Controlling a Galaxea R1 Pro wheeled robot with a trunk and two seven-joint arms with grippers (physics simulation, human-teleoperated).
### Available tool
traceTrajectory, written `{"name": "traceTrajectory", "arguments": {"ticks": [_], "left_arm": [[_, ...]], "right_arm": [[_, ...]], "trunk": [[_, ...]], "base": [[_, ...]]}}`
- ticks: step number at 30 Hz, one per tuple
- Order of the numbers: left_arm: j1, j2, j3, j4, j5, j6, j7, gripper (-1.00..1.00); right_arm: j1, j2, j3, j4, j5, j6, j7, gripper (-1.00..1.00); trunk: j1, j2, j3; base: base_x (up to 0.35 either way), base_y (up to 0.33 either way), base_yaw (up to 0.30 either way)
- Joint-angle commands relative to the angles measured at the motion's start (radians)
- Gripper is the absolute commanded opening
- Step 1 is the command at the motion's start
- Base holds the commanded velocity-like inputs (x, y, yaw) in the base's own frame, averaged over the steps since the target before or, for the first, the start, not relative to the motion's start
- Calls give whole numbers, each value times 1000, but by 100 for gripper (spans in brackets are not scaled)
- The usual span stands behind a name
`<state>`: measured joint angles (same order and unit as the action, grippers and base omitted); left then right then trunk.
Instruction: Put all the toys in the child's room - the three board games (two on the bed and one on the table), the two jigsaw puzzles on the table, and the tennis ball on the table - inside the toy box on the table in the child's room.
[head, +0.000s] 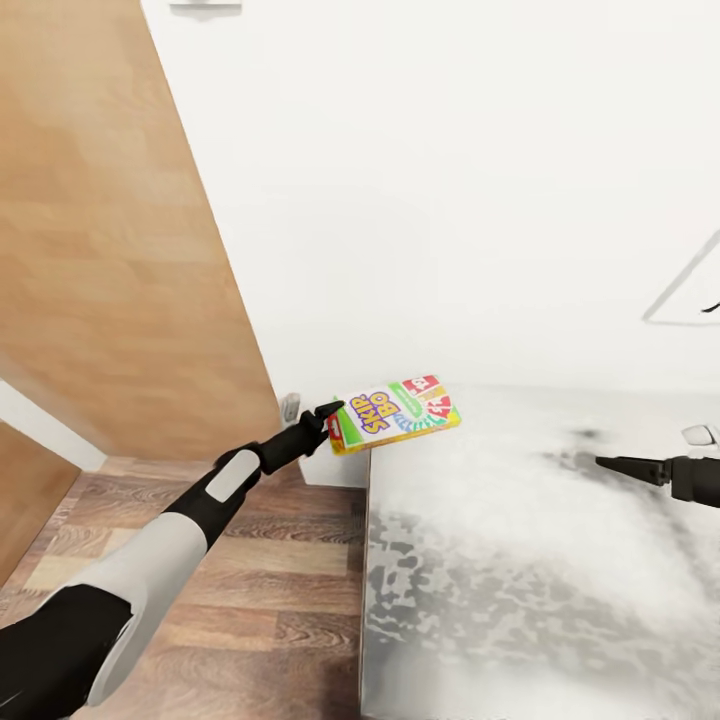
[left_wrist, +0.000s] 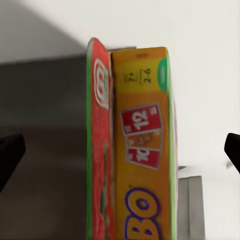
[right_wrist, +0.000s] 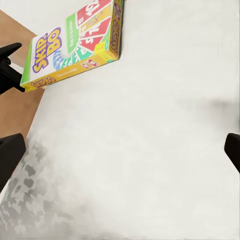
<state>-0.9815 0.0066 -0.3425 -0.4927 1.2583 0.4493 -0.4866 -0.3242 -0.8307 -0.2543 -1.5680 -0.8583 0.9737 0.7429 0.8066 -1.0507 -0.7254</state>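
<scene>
A green, white and red "SKIP-BO" board game sits at the far left corner of the pale grey mottled table, its left end sticking out past the edge. My left gripper is at that end. In the left wrist view the box stands edge-on between the spread fingers with a gap on each side, so the left gripper is open. My right gripper hovers open over the table's right part. The right wrist view shows the box beyond the open right gripper.
A tall wooden panel rises at the left against the white wall. Wood flooring lies beside the table's left edge. A small socket sits low on the wall near the box.
</scene>
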Motion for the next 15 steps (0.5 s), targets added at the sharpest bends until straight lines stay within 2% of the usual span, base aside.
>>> {"name": "traceTrajectory", "arguments": {"ticks": [1,7,15], "left_arm": [[-1,0,-3,0,6,4,-2,100],[-2,1,-4,0,5,3,-1,100],[-2,2,-4,0,4,2,-2,100]], "right_arm": [[-1,0,0,0,2,5,4,100],[0,0,0,-1,2,5,4,100],[1,-1,0,-1,2,5,4,100]], "trunk": [[0,-1,-1],[0,-1,-1],[0,-1,-1]], "base": [[0,0,-187],[0,0,-143],[0,0,-53]]}}
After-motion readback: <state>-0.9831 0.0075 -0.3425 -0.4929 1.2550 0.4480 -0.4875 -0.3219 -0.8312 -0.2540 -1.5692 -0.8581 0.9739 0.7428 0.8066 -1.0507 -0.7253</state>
